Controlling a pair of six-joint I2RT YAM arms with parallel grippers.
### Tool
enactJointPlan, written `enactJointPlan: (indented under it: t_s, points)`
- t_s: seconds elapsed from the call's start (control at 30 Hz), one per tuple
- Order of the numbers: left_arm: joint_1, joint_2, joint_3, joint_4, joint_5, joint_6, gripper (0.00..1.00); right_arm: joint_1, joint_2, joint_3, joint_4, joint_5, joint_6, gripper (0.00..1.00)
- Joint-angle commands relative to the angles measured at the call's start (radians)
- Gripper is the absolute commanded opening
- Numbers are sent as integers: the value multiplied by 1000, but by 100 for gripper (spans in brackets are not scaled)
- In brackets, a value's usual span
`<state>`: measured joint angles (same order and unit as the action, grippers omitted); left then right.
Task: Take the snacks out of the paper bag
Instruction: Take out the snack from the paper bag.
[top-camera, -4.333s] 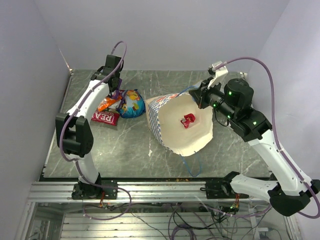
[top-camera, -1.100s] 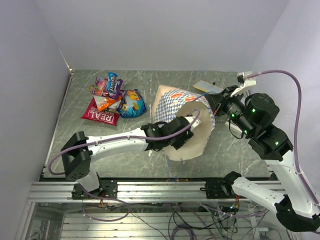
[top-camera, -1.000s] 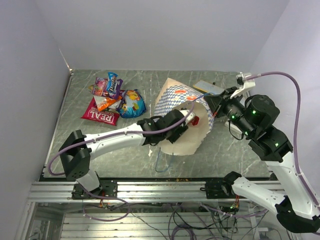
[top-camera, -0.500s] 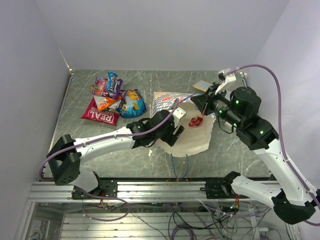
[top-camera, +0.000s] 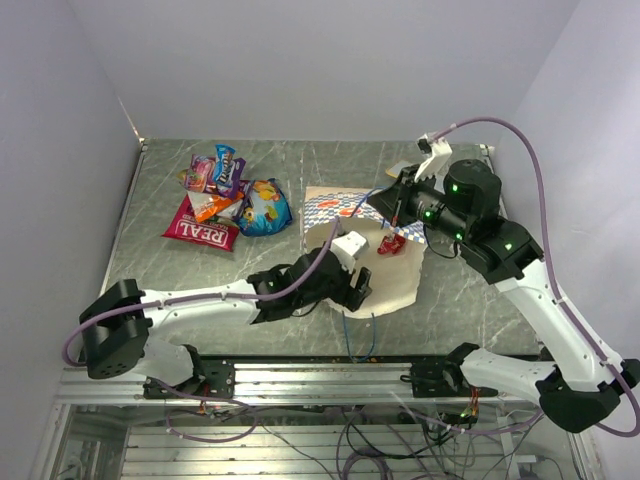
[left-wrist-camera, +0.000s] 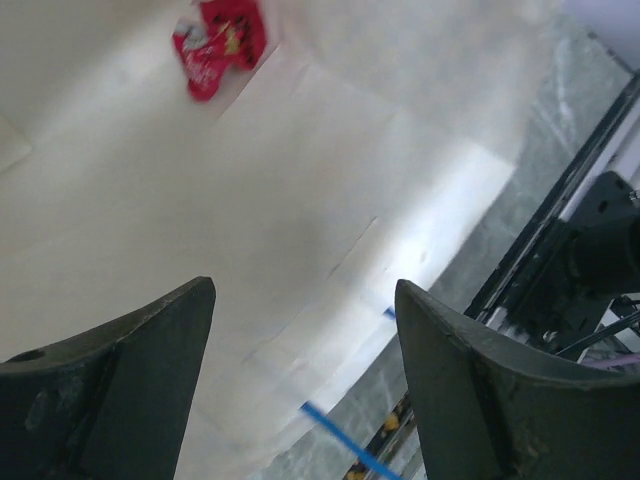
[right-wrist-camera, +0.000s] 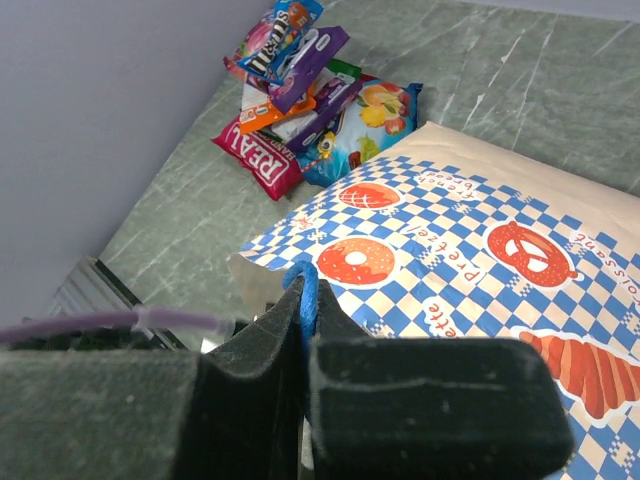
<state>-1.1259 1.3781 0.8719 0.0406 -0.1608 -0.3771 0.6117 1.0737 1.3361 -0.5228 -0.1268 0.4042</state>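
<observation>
The paper bag (top-camera: 335, 207) lies on its side, its cream inside (top-camera: 395, 280) facing up and toward the near edge. A tiny red wrapped candy (top-camera: 390, 243) rests on that inner wall, and shows at the top of the left wrist view as the candy (left-wrist-camera: 215, 45). My left gripper (top-camera: 358, 292) hovers open over the bag's near lip with nothing between its fingers (left-wrist-camera: 150, 370). My right gripper (top-camera: 385, 205) is shut on the bag's blue cord handle (right-wrist-camera: 305, 285) above the checkered outside (right-wrist-camera: 480, 250). The other snacks (top-camera: 225, 200) are piled on the table at the far left.
The pile holds a red "REAL" packet (top-camera: 205, 232), a blue packet (top-camera: 262, 207), a purple one (right-wrist-camera: 310, 65) and an orange one. The bag's other blue handle (top-camera: 350, 330) trails toward the metal rail (top-camera: 320, 375) at the near edge. Walls close in the table on three sides.
My left gripper has drawn back out of the bag toward the near edge, with its jaws wider. The right gripper moved left and lowered the bag, whose mouth now lies flatter. The candy stays inside.
</observation>
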Motion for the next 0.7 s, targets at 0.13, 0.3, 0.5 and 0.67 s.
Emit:
enactJointPlan:
  t_s: [0.13, 0.3, 0.5, 0.67]
  points:
    - [-80, 180, 29, 367, -180, 148, 69, 0, 12, 87, -50, -18, 13, 0]
    - [-87, 299, 16, 587, -234, 278, 68, -1, 50, 148, -69, -18, 6, 0]
    - [-81, 452, 63, 681, -241, 349, 70, -1, 60, 173, -75, -10, 10, 0]
    - [2, 574, 151, 689, -136, 362, 78, 0, 66, 188, -100, -4, 3, 0]
